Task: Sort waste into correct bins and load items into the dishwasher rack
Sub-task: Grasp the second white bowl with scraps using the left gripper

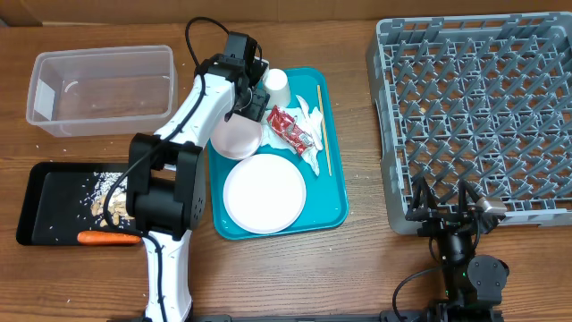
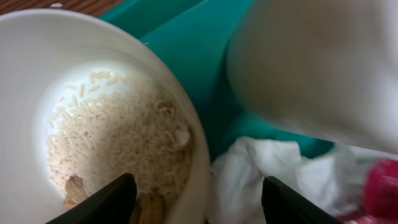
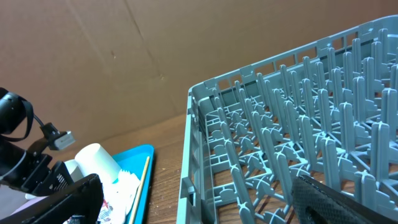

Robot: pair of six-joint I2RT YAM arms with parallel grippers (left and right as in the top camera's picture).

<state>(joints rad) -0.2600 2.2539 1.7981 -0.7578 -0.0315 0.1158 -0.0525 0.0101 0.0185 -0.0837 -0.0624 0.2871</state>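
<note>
A white bowl (image 1: 237,136) (image 2: 93,74) holding rice and nut crumbs (image 2: 118,143) sits on the teal tray (image 1: 335,192) (image 2: 199,50). My left gripper (image 1: 252,103) (image 2: 199,180) is open and straddles the bowl's right rim, one finger over the rice, the other over a crumpled napkin (image 2: 267,174). A white cup (image 1: 275,85) (image 2: 323,68) lies just beyond it. The red wrapper (image 1: 290,128) (image 2: 382,186), napkins (image 1: 311,143) and plate (image 1: 264,192) share the tray. My right gripper (image 1: 444,199) (image 3: 198,183) hangs open at the near edge of the grey rack (image 1: 483,107) (image 3: 280,124).
The clear tub (image 1: 100,89) stands at the back left. The black tray (image 1: 54,201) at the front left holds rice crumbs (image 1: 107,188) and an orange carrot (image 1: 107,238). A thin pale stick (image 1: 324,125) lies along the teal tray's right side.
</note>
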